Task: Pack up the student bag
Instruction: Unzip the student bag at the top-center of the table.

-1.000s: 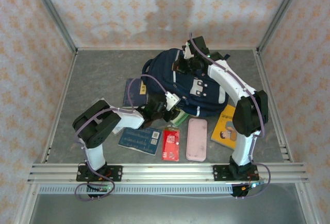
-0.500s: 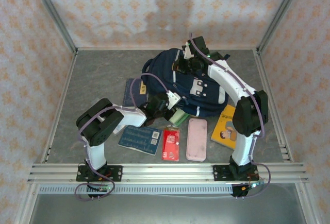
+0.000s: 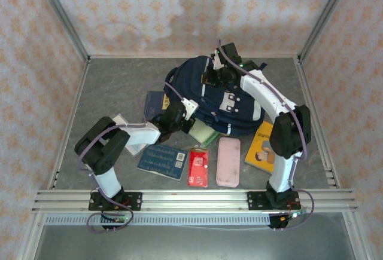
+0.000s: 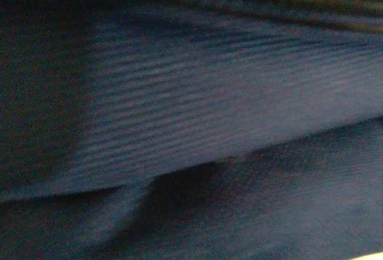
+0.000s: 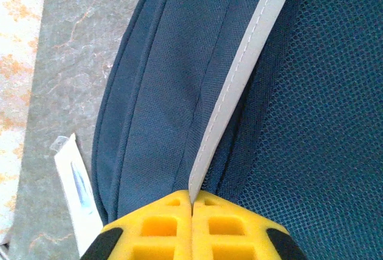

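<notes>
Student bag (image 3: 230, 101): steadied, we judge, for opening.
Right end effector (image 5: 192, 203): pinches white trim (image 5: 239, 75).
Left end effector (image 3: 181, 112): pressed together at fabric.

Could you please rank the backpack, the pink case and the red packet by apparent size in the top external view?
Largest to smallest:
1. backpack, by far
2. pink case
3. red packet

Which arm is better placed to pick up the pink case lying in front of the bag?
Probably the left. The left gripper sits shut by the student bag, closer to the pink case. The right gripper is clamped on the bag's white stripe at the far side.
</notes>
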Motion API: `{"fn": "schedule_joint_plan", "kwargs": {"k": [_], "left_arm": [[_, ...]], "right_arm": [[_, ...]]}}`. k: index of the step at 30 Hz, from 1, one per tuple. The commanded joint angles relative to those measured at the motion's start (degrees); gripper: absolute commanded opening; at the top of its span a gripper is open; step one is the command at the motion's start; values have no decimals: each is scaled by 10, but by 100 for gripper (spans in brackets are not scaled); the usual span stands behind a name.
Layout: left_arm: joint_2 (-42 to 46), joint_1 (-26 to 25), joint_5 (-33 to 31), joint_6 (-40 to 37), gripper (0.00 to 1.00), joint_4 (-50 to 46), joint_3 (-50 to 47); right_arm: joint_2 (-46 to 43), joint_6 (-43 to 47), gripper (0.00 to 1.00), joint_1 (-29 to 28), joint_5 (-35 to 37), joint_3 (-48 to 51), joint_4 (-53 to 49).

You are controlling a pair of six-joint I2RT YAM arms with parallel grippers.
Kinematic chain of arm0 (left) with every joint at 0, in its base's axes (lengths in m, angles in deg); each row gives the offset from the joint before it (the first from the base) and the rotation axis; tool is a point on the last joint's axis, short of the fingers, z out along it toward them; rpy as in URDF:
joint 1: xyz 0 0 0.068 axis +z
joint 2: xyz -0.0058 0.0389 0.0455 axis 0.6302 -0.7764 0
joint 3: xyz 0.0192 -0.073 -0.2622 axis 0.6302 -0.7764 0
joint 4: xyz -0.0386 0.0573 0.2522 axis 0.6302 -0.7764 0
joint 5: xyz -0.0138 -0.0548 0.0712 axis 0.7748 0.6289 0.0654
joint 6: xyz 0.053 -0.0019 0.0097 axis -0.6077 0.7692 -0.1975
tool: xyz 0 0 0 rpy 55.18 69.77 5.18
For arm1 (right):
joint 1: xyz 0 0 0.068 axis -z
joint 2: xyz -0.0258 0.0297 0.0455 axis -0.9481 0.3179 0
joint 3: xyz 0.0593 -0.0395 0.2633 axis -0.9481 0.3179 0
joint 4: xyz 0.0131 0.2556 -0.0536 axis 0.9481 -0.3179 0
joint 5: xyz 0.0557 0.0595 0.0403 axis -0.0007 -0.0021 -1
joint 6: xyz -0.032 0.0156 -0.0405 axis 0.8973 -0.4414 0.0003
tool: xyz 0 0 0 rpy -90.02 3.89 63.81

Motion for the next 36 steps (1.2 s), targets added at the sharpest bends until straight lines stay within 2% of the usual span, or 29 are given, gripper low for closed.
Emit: {"fn": "schedule_joint_plan", "kwargs": {"k": [1,8,11,15,18,20,24,26,28,31,34,36], "left_arm": [[27,19,-52,34,0,-51,15],[41,26,-58,54,0,-162,66],[50,25,-53,71,0,-178,68],[58,25,-41,94,0,-201,79],[66,26,-27,112,0,-221,88],[68,25,-14,129,0,-245,101],[62,25,22,166,0,-303,134],[60,26,39,185,0,-316,143],[59,25,52,199,0,-325,149],[48,25,65,214,0,-346,166],[32,23,82,224,0,-365,184],[28,20,84,226,0,-369,189]], "right_arm": [[-15,30,0,-7,39,3,-22],[16,47,1,-27,81,-30,-54],[15,46,31,-38,124,-55,-78],[-38,7,55,-42,181,-39,-82],[-98,-70,57,-42,254,11,-79],[-138,-154,49,-42,306,53,-92],[-231,-297,33,-42,319,174,-99],[-282,-366,32,-41,312,249,-84],[-333,-434,37,-39,290,331,-49],[-382,-510,51,-37,235,436,28],[-391,-564,62,-37,195,501,93],[-384,-582,71,-37,193,523,113]]}}
